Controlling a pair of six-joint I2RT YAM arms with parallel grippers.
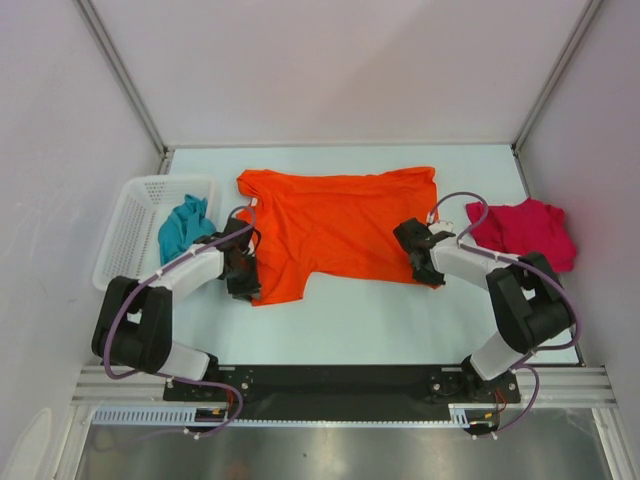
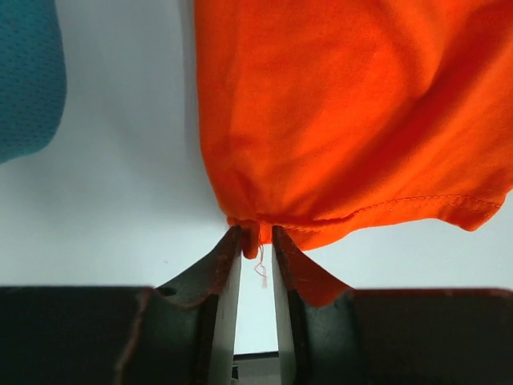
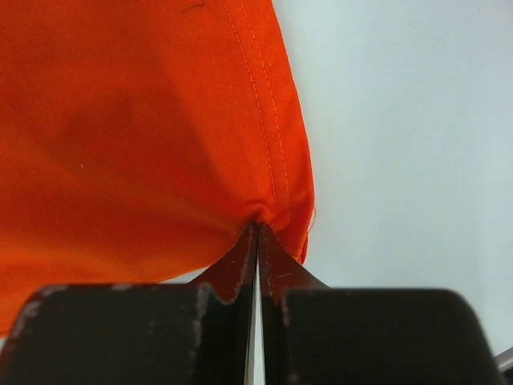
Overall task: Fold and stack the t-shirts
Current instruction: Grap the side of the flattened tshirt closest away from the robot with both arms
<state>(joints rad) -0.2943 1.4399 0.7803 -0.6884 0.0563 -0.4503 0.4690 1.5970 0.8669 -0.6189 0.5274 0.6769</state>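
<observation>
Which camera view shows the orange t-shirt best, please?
The top external view: only there is the whole orange t-shirt visible, spread on the table. The left wrist view shows just a hem corner between the left tool's closing fingers; the right wrist view just a stitched edge pinched in the right tool.

I see the spread t-shirt (image 1: 340,225) centred on the table (image 1: 400,320), a bunched t-shirt (image 1: 185,228) in the basket (image 1: 132,210) to its left, a crumpled t-shirt (image 1: 525,232) to its right.

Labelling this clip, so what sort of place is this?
Likely a robotics lab cell: plain white walls around a table, left arm and right arm bolted to a black rail, an orange t-shirt spread between them.
</observation>
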